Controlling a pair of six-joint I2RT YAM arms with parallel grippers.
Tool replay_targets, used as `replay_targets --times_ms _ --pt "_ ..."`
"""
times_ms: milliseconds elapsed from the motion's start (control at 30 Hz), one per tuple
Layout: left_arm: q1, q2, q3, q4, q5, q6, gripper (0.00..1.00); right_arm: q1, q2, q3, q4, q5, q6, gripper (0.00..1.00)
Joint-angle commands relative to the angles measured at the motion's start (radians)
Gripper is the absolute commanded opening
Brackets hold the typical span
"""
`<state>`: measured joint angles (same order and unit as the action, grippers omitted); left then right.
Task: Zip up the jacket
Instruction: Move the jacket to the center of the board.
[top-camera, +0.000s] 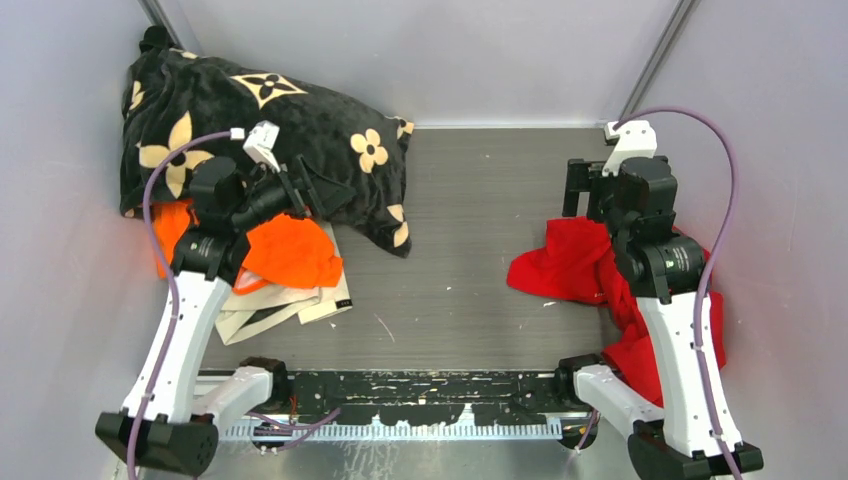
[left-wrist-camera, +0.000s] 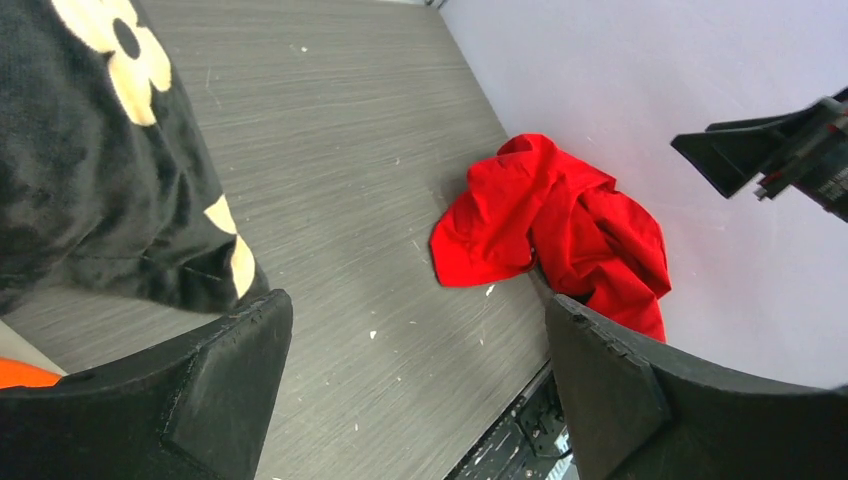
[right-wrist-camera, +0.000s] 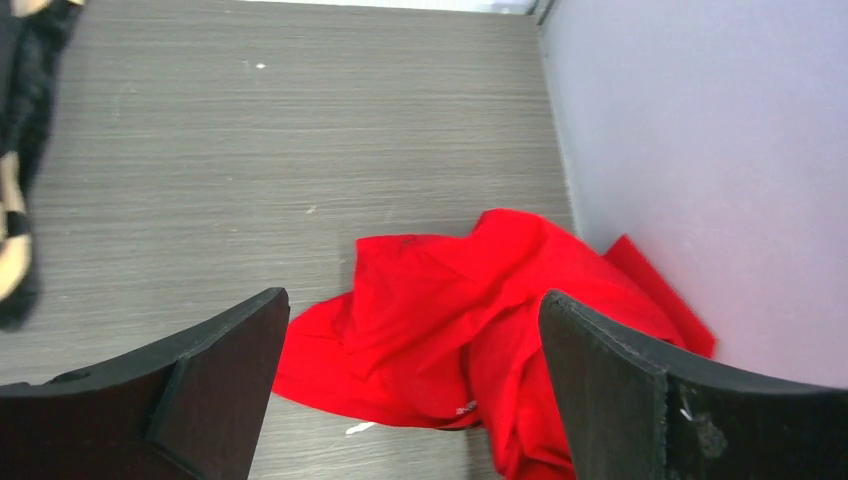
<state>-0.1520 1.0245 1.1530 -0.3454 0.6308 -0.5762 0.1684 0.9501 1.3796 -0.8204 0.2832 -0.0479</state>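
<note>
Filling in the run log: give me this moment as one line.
jacket: crumpled heap by right wall | left gripper: open, empty | right gripper: open, empty, near jacket | zipping: not started

Overhead downward, wrists oblique — all share jacket (top-camera: 570, 262)
</note>
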Motion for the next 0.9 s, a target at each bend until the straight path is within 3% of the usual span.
replay_targets --times_ms 0,133,333,533,700,767,833,867 --pt "0.003 -0.104 -0.031 0.027 0.035 0.008 0.96 -0.008 -0.011 -0.033 0.005 0.093 -0.116 1.0" --pt "0.003 -0.155 -0.105 0.01 0.017 0.032 0.96 -0.039 0.039 -0.101 -0.061 0.132 -0.29 1.0" --pt "0.003 -0.212 -0.167 -0.084 -0.054 0.187 0.96 -0.149 0.058 -0.229 0.006 -0.012 -0.395 1.0" --pt "0.002 -0.254 -0.276 -0.09 -0.125 0.268 0.96 -0.386 0.253 -0.255 0.08 -0.026 -0.57 1.0" --pt "0.001 -0.318 -0.381 -0.022 -0.143 0.264 0.96 -0.439 0.427 -0.313 0.194 0.071 -0.712 1.0" --pt "0.002 -0.328 -0.413 -0.001 -0.143 0.261 0.96 -0.44 0.488 -0.333 0.247 0.1 -0.74 0.89" --pt "0.003 -0.328 -0.429 0.007 -0.14 0.26 0.96 -0.441 0.544 -0.326 0.259 0.089 -0.746 0.7" --pt "0.003 -0.327 -0.432 0.009 -0.137 0.26 0.96 -0.442 0.566 -0.314 0.252 0.071 -0.733 0.55"
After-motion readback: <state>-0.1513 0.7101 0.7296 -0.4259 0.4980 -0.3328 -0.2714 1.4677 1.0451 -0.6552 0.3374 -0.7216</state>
